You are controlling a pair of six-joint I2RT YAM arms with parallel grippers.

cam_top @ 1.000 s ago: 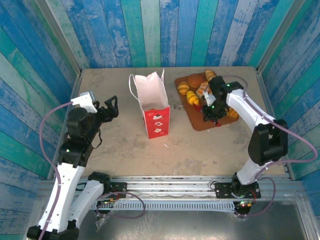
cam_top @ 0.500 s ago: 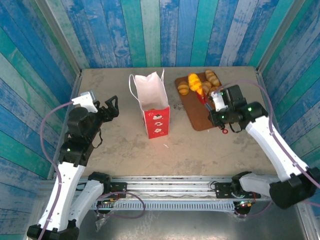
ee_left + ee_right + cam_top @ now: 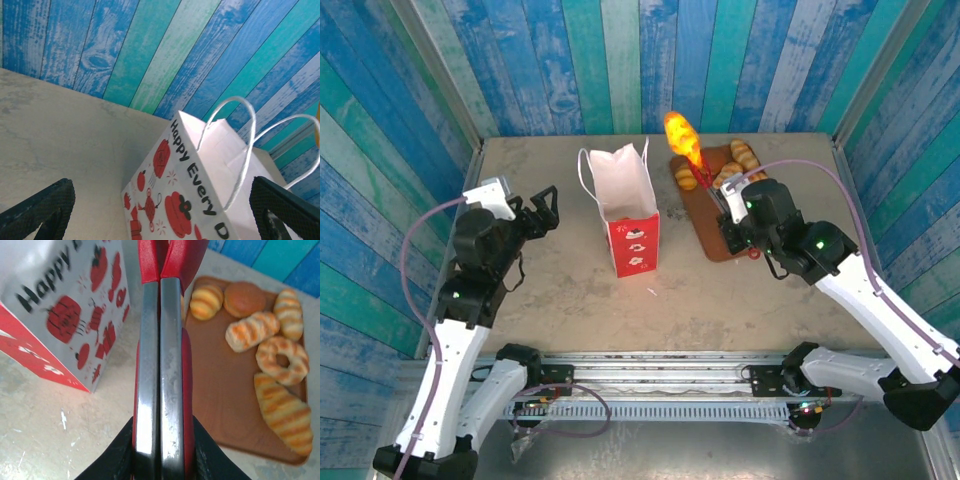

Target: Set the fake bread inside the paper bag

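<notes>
The right gripper (image 3: 161, 460) has its black jaws clamped on a pair of red-handled metal tongs (image 3: 161, 365), squeezing the two steel arms flat together. Seen from above, the tongs reach up and away from the gripper. At their tip sits an orange-yellow ridged toy pastry (image 3: 680, 132), held clear of the brown wooden board (image 3: 715, 243) where the other golden buns and croissants (image 3: 260, 330) lie. The white red-patterned paper bag (image 3: 623, 190) stands upright just left of the board, mouth open. On the far side of the bag, the left gripper (image 3: 544, 211) hangs with its jaws wide apart and nothing in them, facing the bag. I'd say the carry wants a steady squeeze and a swing left until the pastry is squarely over the mouth, clear of the thin white loop handles (image 3: 240, 150). Then a slow release.
</notes>
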